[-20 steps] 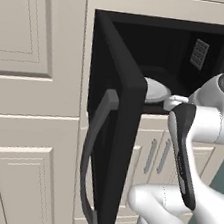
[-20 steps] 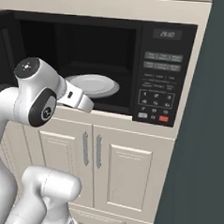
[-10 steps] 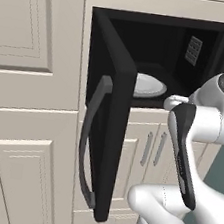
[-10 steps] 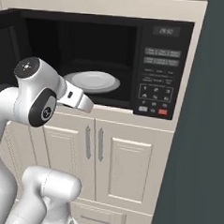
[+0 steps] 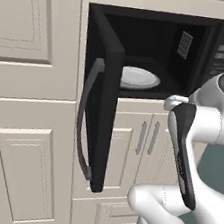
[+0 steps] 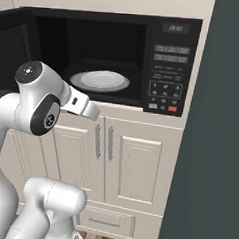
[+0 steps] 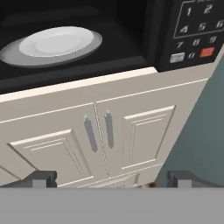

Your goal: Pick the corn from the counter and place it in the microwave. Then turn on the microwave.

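The microwave (image 6: 115, 61) is standing open, its door (image 5: 100, 112) swinging out leftward, a white plate (image 6: 100, 80) lying bare inside. The end effector (image 7: 111, 179) is hovering below the microwave, facing the cabinet doors (image 7: 109, 135), fingertips (image 7: 41, 178) spread wide and gripping nothing.

Even, soft rendered light is falling across the cream cabinet doors (image 6: 134, 162), casting almost no shadows. The microwave (image 5: 157, 55) cavity is staying dim and black, while its white plate (image 7: 57, 41) is catching a pale sheen. Edges are looking slightly soft, without glare.
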Tool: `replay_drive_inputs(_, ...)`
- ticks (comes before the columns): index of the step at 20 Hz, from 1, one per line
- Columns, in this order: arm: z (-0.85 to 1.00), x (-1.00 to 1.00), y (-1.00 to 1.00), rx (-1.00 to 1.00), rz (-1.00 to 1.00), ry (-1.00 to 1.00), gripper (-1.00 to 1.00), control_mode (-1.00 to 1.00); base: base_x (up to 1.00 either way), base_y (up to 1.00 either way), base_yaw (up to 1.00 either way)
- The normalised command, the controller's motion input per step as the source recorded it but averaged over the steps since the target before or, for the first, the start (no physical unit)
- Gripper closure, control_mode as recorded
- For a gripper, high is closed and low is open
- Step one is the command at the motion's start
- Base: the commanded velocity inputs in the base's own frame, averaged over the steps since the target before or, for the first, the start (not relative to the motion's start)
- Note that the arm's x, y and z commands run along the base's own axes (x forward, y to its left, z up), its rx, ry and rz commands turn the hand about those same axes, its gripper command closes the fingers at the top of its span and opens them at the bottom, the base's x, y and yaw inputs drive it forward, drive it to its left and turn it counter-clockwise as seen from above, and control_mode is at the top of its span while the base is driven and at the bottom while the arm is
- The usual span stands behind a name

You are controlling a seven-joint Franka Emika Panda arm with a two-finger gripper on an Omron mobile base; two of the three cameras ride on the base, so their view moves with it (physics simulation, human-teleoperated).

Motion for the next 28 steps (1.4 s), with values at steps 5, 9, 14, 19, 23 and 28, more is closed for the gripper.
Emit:
replay_drive_inputs(5,0.0,0.0,0.0,0.0,0.0,0.0,-1.0,1.0,-0.4,-0.13,-0.02)
replay_drive_inputs(9,0.0,0.0,0.0,0.0,0.0,0.0,-1.0,1.0,-0.46,-0.15,-0.02)
replay_drive_inputs(14,0.0,0.0,0.0,0.0,0.0,0.0,-1.0,1.0,-0.46,-0.13,0.0)
replay_drive_inputs(19,0.0,0.0,0.0,0.0,0.0,0.0,-1.0,1.0,-0.45,-0.04,0.0)
replay_drive_inputs(23,0.0,0.0,0.0,0.0,0.0,0.0,-1.0,1.0,-0.39,0.0,0.03)
replay_drive_inputs(28,0.0,0.0,0.0,0.0,0.0,0.0,-1.0,1.0,-0.39,0.0,0.06)
